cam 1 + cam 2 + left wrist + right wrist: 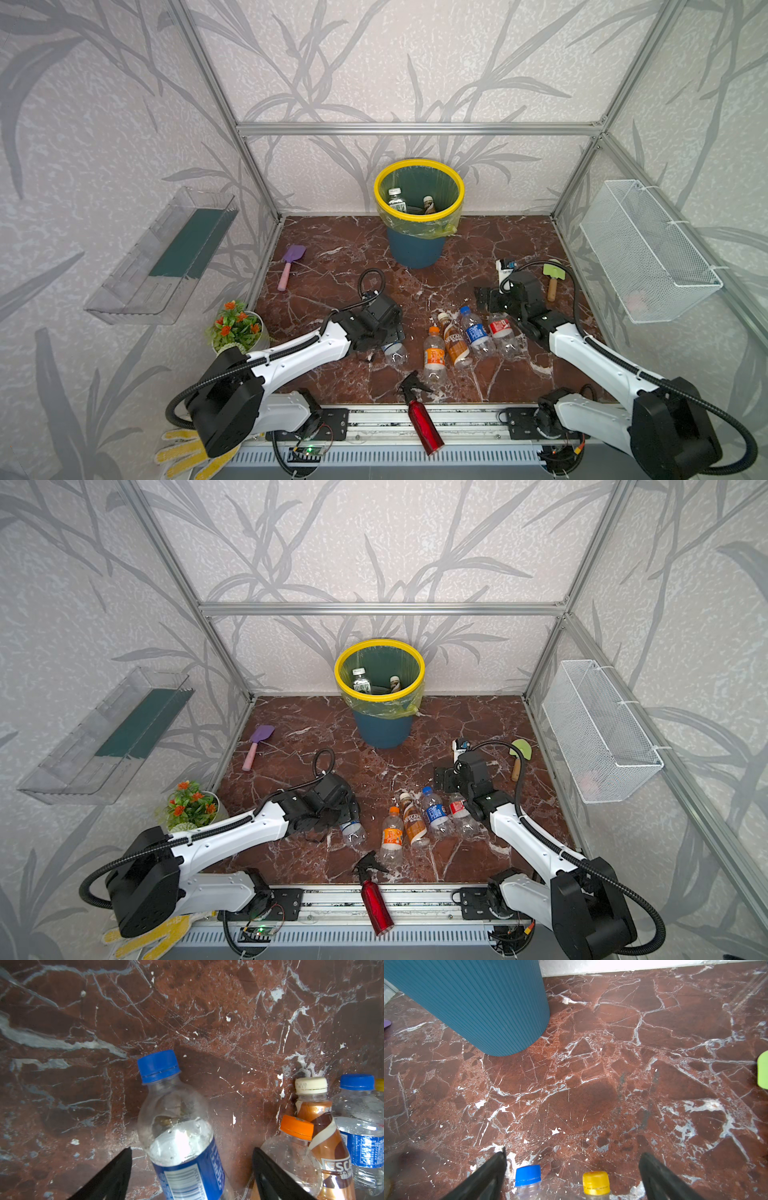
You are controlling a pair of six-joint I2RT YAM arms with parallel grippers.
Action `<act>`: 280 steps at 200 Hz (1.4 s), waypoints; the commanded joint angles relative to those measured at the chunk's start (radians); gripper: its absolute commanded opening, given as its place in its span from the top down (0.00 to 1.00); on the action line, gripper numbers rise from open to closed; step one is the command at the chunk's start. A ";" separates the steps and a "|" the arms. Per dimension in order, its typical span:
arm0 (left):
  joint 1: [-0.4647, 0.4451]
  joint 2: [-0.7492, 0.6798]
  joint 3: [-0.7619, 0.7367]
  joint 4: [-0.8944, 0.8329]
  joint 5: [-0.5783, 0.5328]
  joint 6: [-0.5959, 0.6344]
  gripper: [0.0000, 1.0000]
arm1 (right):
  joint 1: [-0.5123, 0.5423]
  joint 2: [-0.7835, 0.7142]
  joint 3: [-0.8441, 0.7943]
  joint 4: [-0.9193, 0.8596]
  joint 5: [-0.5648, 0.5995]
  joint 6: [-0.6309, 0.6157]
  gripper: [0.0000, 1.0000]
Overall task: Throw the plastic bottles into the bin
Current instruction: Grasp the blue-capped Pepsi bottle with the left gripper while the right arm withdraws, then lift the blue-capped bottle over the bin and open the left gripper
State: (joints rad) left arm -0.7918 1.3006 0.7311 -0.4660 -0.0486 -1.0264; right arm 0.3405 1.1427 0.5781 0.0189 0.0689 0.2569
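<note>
Left wrist view, left pincer (pixel 192 1148) spread astride blue-capped bottle (pixel 174 1122), gaps each side, right pincer (pixel 573 1150) apart, open marble (pixel 591 1084) ahead.

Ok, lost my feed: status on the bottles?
Left gripper open astride lone blue-capped bottle. Right gripper open near four-bottle row. Two bottles in bin. Nothing in the way.

The bin (pixel 417 249) is set at the back, centre, with two bottles (pixel 395 200) seen inside. Nearer the front, a row of four bottles (pixel 455 343) is laid right of centre; a lone bottle (pixel 395 352) is found just left of them, a spray bottle (pixel 422 419) before them.
</note>
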 commanded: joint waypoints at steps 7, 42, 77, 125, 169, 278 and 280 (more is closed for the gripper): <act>0.008 0.042 0.024 -0.039 0.032 -0.018 0.11 | -0.013 0.006 -0.014 0.029 -0.016 0.008 0.00; 0.031 0.083 0.026 -0.037 0.068 -0.007 0.12 | -0.023 0.008 -0.021 0.037 -0.027 0.011 0.00; 0.045 0.116 0.031 -0.041 0.065 0.019 0.20 | -0.025 0.006 -0.026 0.041 -0.029 0.017 0.00; 0.070 0.113 0.012 -0.044 0.052 0.055 0.39 | -0.028 0.008 -0.029 0.044 -0.029 0.021 0.00; 0.100 0.072 -0.022 -0.039 0.041 0.085 0.52 | -0.031 0.022 -0.026 0.052 -0.032 0.028 0.01; 0.190 -0.240 -0.014 -0.023 -0.061 0.339 0.55 | -0.031 0.012 -0.009 0.033 -0.046 0.044 0.02; 0.191 -0.252 -0.013 -0.023 -0.066 0.346 0.55 | -0.030 0.012 -0.009 0.033 -0.047 0.045 0.02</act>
State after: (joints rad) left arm -0.6254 1.1576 0.7097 -0.4824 -0.0402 -0.7818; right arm 0.3145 1.1629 0.5632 0.0540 0.0391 0.2893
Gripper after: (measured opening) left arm 0.457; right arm 0.980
